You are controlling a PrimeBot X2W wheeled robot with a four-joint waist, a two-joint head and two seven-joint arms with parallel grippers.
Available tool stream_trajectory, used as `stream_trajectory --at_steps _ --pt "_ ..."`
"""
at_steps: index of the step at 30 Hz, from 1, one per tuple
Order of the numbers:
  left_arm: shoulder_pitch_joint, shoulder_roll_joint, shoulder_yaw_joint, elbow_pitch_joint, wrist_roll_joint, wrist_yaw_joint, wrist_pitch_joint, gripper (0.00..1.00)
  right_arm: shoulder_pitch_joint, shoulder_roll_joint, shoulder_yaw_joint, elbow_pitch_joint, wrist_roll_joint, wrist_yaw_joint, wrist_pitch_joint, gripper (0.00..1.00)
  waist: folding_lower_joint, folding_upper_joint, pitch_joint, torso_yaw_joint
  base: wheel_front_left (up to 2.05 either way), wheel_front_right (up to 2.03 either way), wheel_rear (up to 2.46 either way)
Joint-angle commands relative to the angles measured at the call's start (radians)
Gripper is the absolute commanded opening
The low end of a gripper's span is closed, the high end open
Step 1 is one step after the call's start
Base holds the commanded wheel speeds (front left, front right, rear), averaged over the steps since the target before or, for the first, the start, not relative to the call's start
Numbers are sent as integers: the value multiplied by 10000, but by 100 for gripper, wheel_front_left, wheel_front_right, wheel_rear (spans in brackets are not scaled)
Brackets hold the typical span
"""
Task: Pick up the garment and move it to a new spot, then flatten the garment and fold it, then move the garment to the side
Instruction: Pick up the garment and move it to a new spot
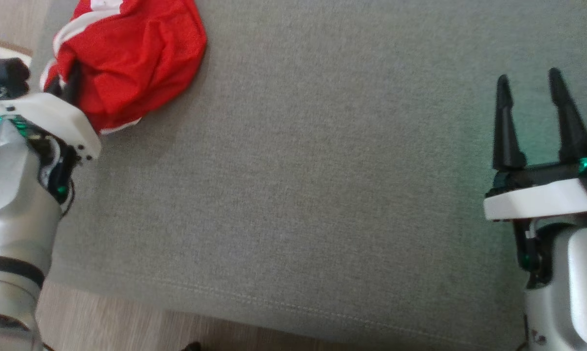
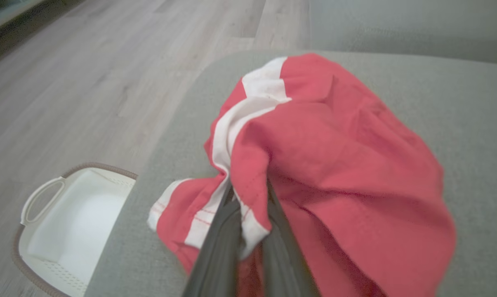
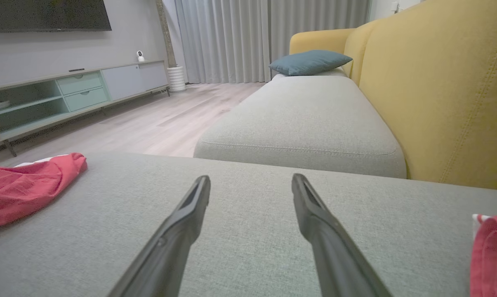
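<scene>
The garment (image 1: 137,53) is red with white stripes and lies crumpled at the far left of the grey cushion (image 1: 322,170). My left gripper (image 1: 69,83) reaches into its near left edge. In the left wrist view the left gripper (image 2: 248,185) is shut on a fold of the garment (image 2: 335,165), with a red and white hem pinched between the fingers. My right gripper (image 1: 529,85) stands open over bare cushion at the right, far from the cloth. In the right wrist view the right gripper (image 3: 251,183) holds nothing, and the garment (image 3: 21,185) lies at the left.
A white basket (image 2: 67,222) sits on the wooden floor beside the cushion's left end. Another red cloth (image 3: 489,255) shows at the right edge of the right wrist view. A yellow sofa back (image 3: 438,82) and a blue pillow (image 3: 310,62) lie beyond.
</scene>
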Motion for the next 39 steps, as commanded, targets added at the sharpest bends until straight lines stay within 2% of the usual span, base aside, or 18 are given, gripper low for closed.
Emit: stream_trajectory --at_steps 1,6,13,22,25,29,35,36,37,39 --pt "-554 679 213 -246 65 16 -191 0 -65 -18 310 -249 105 35 -140 100 -1 0 -443 -181 0 0 0" --pt "-687 818 287 -1334 343 59 -516 0 107 -18 547 448 676 35 -641 100 -1 0 -1363 -564 0 0 0" --pt "-285 740 -53 -3904 1265 563 -527 0 365 -18 657 1246 1349 35 -1247 100 -1 0 -2360 -1253 0 0 0" --pt "423 589 -1431 -5866 2081 666 929 0 94 -18 1151 1732 1978 35 -1726 100 -1 0 -2551 -2830 0 0 0" --pt "552 469 -1972 -6120 2352 605 1490 0 -84 -18 1367 1801 2193 35 -1857 100 -1 0 -2385 -3510 0 0 0" --pt "530 -15 -2477 -6096 2515 604 1908 0 -292 -18 1583 1868 2493 35 -2021 100 -1 0 -2036 -4344 0 0 0" --pt "171 -984 -2884 -5103 2622 745 1931 0 -545 -18 2017 2081 2823 35 -2205 100 -1 0 -1635 -5357 0 0 0" --pt "101 -1151 -2915 -4907 2636 792 1810 45 -566 -18 2055 2116 2870 35 -2226 100 -1 0 -1598 -5467 0 0 0" --pt "47 -1295 -2977 -4695 2673 817 1701 100 -585 -18 2100 2151 2904 35 -2244 100 -1 0 -1577 -5562 0 0 0" --pt "18 -1447 -3041 -4465 2675 808 1636 100 -595 -18 2129 2188 2925 35 -2259 100 -1 0 -1573 -5631 0 0 0"
